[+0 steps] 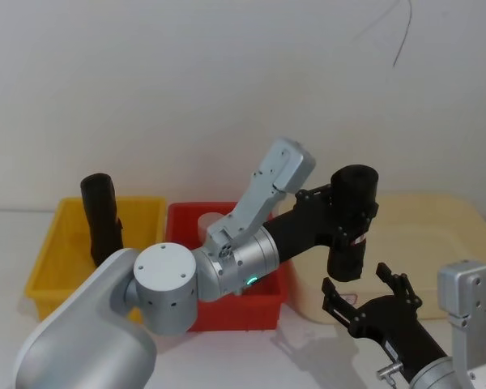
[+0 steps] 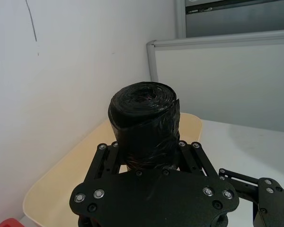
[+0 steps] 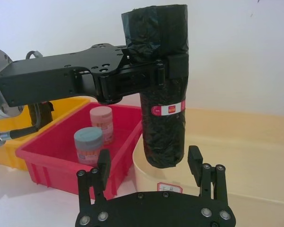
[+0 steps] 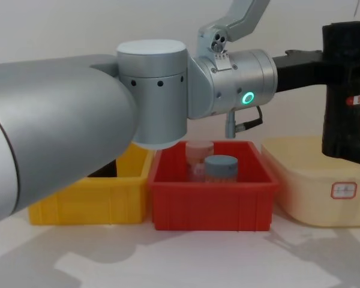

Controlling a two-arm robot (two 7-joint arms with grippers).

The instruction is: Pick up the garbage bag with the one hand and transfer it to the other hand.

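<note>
**Garbage bag (image 1: 352, 223), a tall black cylindrical roll of plastic film, hanging clamped to the right of the red bin (image 1: 227, 316)**

The left gripper (image 1: 340, 212), a black two-finger tool on a thick silver arm with a glowing green ring (image 4: 248, 98), is reaching across above the red bin. Its jaws are pressing on both sides of the garbage bag's upper half and carrying its weight. The roll is standing upright in the air, higher than the red bin and to its right. A small red-and-white label (image 3: 169, 109) is circling the roll below the grip.

Under the roll, a shallow cream plastic tub (image 1: 437, 235) is sitting just beside the red bin on its right.

The right gripper (image 1: 364, 292), a slim black two-finger tool, is pointing forward, about level, from lower down, farther right than the red bin and nearer the robot. Its jaws are spread wide and gripping nothing. In the right wrist view the roll's bottom end is showing between the two fingertips (image 3: 195, 161); whether either one is touching the film cannot be told.

Inside the red bin, a pink-lidded jar (image 3: 102, 123) and a blue-lidded jar (image 3: 88, 144) are standing close together. A yellow plastic bin (image 1: 61, 243) is sitting just beside the red bin on its left, with a second black roll (image 1: 101, 219) standing upright in it. All three containers are resting on the white worktop (image 4: 168, 258).
</note>
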